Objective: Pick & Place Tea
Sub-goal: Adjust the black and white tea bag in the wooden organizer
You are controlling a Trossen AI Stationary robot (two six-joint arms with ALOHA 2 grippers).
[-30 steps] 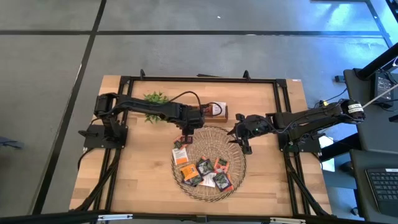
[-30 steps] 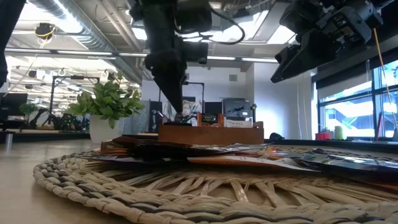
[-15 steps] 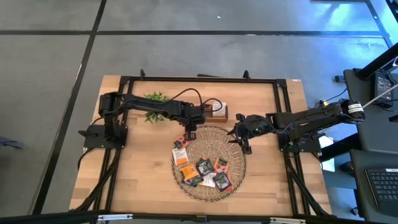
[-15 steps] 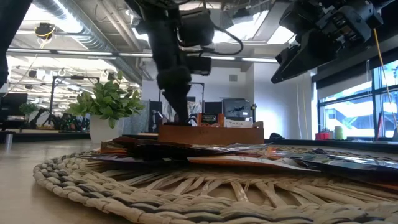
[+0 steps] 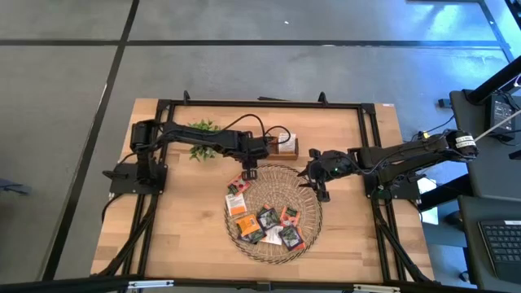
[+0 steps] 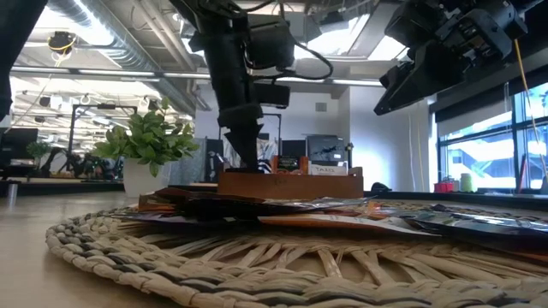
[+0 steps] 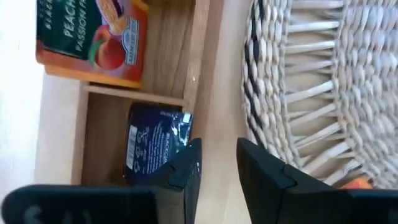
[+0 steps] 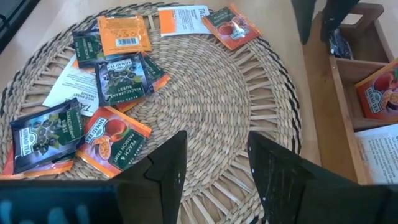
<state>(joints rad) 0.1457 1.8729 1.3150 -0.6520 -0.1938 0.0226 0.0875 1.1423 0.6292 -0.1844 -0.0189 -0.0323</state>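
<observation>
A: What's hard to see on the table (image 5: 179, 236)?
B: The wooden box (image 8: 364, 87) near the far edge is cut off in the right wrist view.
A: What's in the containers?
B: The woven tray (image 5: 273, 213) holds most tea sachets (image 8: 118, 84); the box holds a peach one (image 7: 93, 40) and a dark blue one (image 7: 152, 146).
A: End effectors?
B: Left end effector (image 7: 217, 177) over the box's rim, narrowly parted, empty. Right end effector (image 8: 214, 165) beside the tray, partly open, empty.

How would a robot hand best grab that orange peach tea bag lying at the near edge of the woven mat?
By a free edge, coming straight down from above. The orange peach sachet lies flat on the woven tray, too thin to grasp across, and one corner overlaps a dark sachet, so I'd pinch the opposite, uncovered edge.
</observation>
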